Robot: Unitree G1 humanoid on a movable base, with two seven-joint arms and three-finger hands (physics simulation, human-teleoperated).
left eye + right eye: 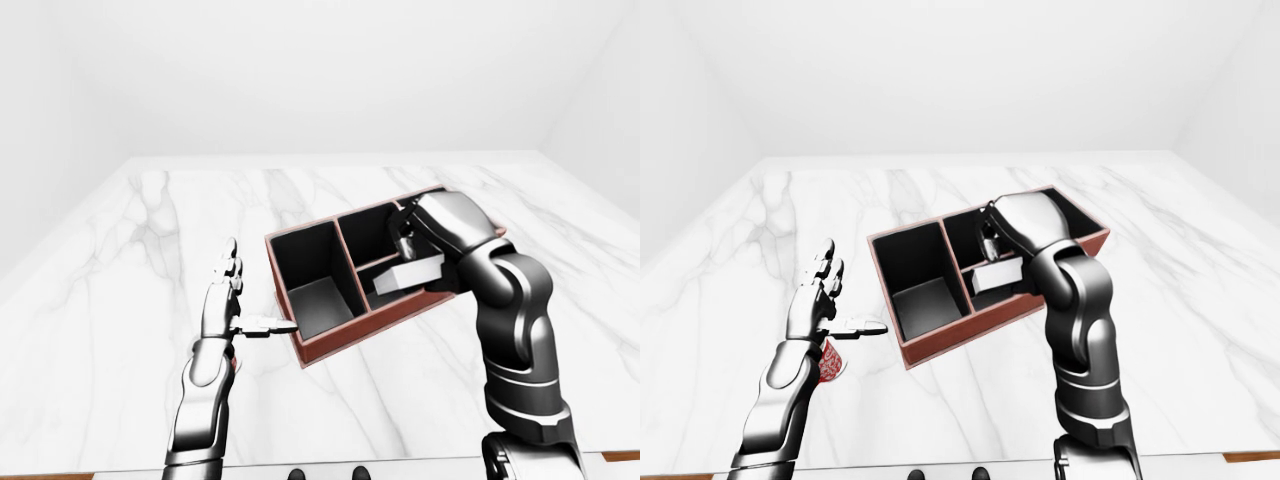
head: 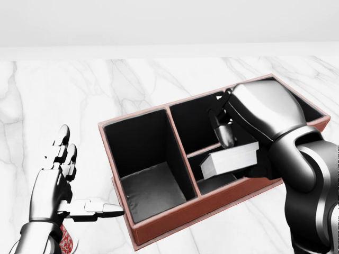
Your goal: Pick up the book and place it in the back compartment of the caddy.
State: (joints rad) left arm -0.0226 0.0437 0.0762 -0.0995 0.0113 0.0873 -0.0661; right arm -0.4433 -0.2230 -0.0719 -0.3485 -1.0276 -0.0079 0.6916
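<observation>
Reaching in from the right of the head view, the right hand (image 2: pixel 241 153) is gripping the book (image 2: pixel 230 159), with one finger (image 2: pixel 222 129) pressing on the upper face and the rest of the hand wrapping the far end. The book is lying nearly flat, page edges showing pale, and is hanging above the small lower-middle compartment of the caddy (image 2: pixel 175 214), over the low divider that separates it from the compartment above. Whether the book is touching that divider is not clear. The forearm is bending steeply down from the wrist.

The left hand (image 2: pixel 58 182) is standing upright over the marble table (image 2: pixel 63 100), at the lower left of the head view, fingers close together and thumb pointing toward the caddy's near corner, gripping nothing and sitting just beside the box without touching it.

The right-eye view is showing a red patterned cup (image 1: pixel 832 362) beneath the left wrist; in the head view only a sliver is appearing, and the left-eye view is hiding nearly all of it behind the arm. The eye views are also showing both arms down to the elbows. The caddy's rightmost compartment is largely hidden behind the right hand.
</observation>
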